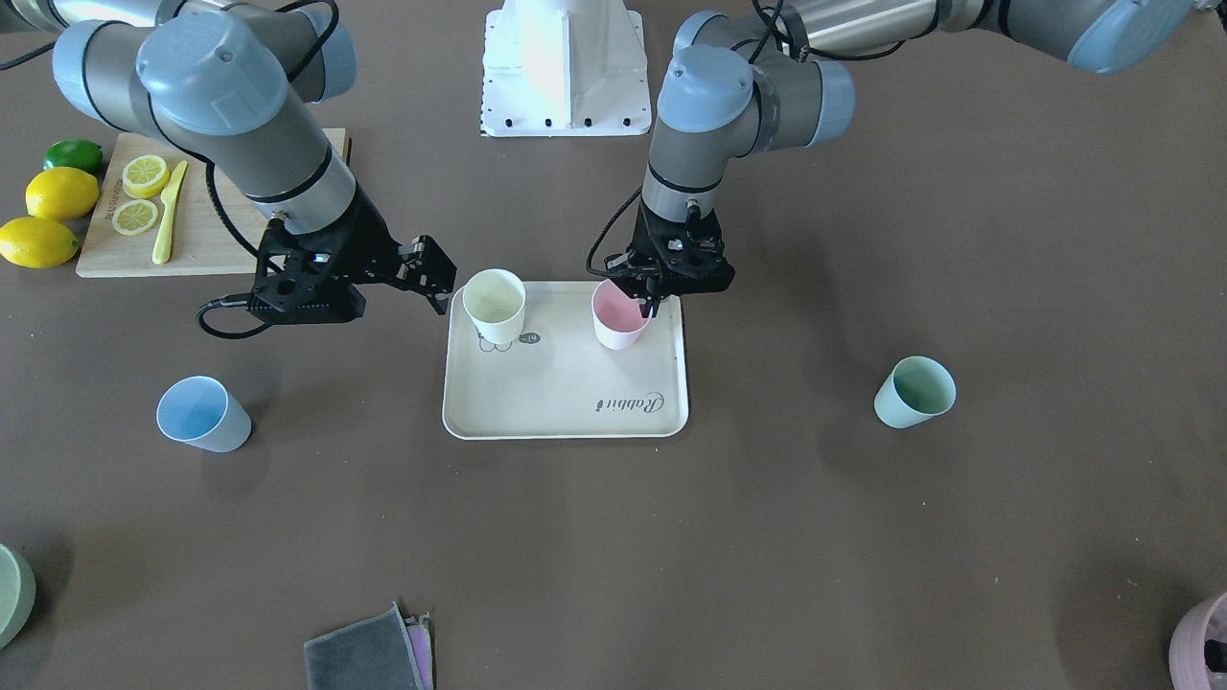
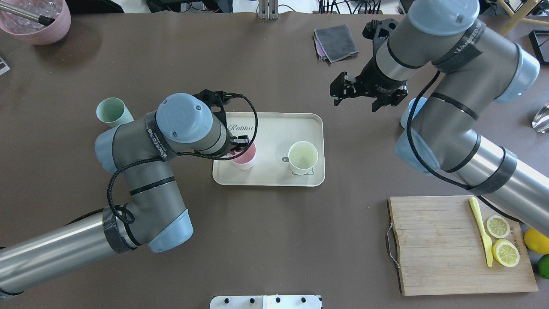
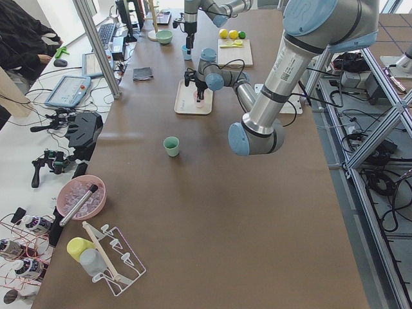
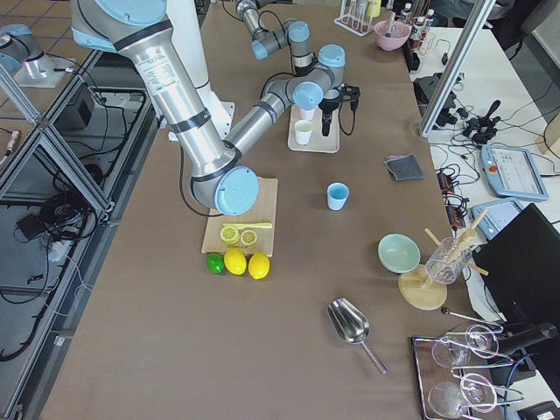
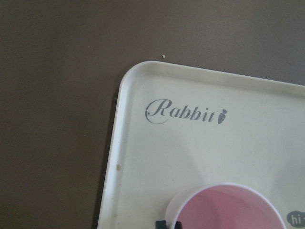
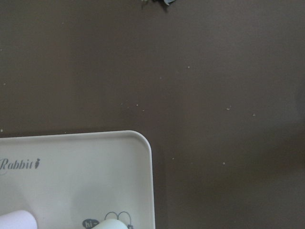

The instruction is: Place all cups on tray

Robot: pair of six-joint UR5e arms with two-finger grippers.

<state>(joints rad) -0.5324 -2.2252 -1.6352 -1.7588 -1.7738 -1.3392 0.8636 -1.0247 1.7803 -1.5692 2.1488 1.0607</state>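
The left claw (image 1: 654, 301) is pinching the rim of the pink cup (image 1: 618, 324), which is standing on the tray (image 1: 566, 388) beside the yellow cup (image 1: 495, 307). The right claw (image 1: 443, 286) is hanging with its fingers apart. The blue cup (image 1: 201, 414) is sitting on the counter (image 1: 613, 537) nearer the right arm, and the green cup (image 1: 915, 391) nearer the left.

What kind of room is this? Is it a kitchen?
Most likely a robot lab, not a kitchen. A left arm and a right arm work over a big table. Metal frame poles stand along it, and a tablet controller lies on the desk beside it.
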